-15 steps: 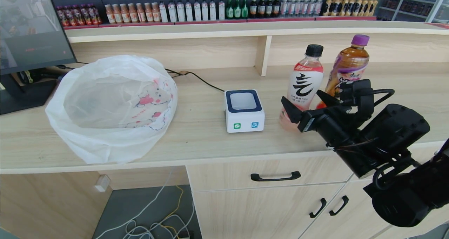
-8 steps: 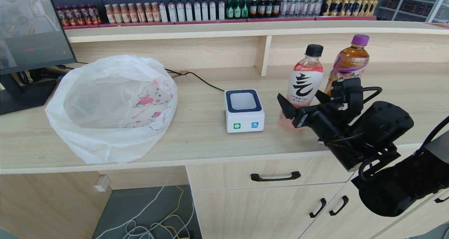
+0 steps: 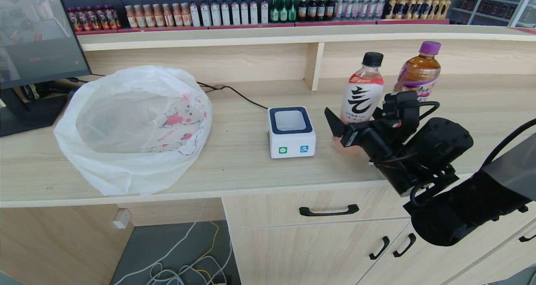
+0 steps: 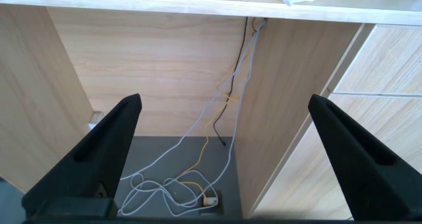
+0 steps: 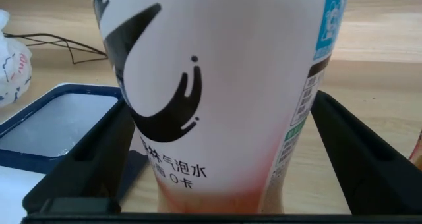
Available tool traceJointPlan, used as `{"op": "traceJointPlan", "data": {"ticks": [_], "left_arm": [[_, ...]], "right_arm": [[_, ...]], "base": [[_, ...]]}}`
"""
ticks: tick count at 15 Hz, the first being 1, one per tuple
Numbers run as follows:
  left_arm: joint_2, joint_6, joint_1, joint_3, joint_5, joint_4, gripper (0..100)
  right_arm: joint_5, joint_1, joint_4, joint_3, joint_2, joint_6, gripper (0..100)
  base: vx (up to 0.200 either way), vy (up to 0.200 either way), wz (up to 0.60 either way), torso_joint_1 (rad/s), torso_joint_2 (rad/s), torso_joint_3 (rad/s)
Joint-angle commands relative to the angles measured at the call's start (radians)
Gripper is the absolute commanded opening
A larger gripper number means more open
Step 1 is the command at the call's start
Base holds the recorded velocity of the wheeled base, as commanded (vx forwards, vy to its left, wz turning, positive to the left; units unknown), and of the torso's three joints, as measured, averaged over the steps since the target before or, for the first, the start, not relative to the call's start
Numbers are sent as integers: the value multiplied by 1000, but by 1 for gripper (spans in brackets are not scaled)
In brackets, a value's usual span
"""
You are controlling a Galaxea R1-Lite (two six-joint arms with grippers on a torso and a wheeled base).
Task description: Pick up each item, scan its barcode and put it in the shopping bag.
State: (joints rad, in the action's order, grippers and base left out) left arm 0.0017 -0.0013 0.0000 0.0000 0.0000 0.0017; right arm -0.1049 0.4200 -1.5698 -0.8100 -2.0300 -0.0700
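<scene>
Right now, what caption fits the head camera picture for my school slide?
Right gripper brackets the black-capped bottle on the counter, with scanner and open shopping bag nearby.

The right end effector point(image 3: 356, 119) hides the lower parts of the pink bottle point(image 3: 361, 96) and brown bottle point(image 3: 418, 73).

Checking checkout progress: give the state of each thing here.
Right hand: open, straddling the pink bottle.
Pink bottle: upright, capped.
Brown bottle: upright, capped.
Shopping bag: mouth open.
Scanner: window up, nothing on it.
Left hand: open, holding nothing.
Drawers: shut.
</scene>
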Motion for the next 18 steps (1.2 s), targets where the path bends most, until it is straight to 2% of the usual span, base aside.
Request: {"op": "traceJointPlan", "data": {"ticks": [1, 12, 13, 18], "left_arm": [[0, 0, 0, 0, 0, 0, 100], [0, 0, 0, 0, 0, 0, 100], [0, 0, 0, 0, 0, 0, 100], [0, 0, 2, 0, 0, 0, 100]], "right_arm": [[1, 0, -1, -6, -4, -1, 100], [2, 2, -1, 12, -3, -2, 100], [2, 2, -1, 9, -3, -4, 0], [4, 2, -1, 2, 1, 1, 0]], "base": [[0, 0, 0, 0, 0, 0], [0, 0, 0, 0, 0, 0], [0, 0, 0, 0, 0, 0], [0, 0, 0, 0, 0, 0]]}}
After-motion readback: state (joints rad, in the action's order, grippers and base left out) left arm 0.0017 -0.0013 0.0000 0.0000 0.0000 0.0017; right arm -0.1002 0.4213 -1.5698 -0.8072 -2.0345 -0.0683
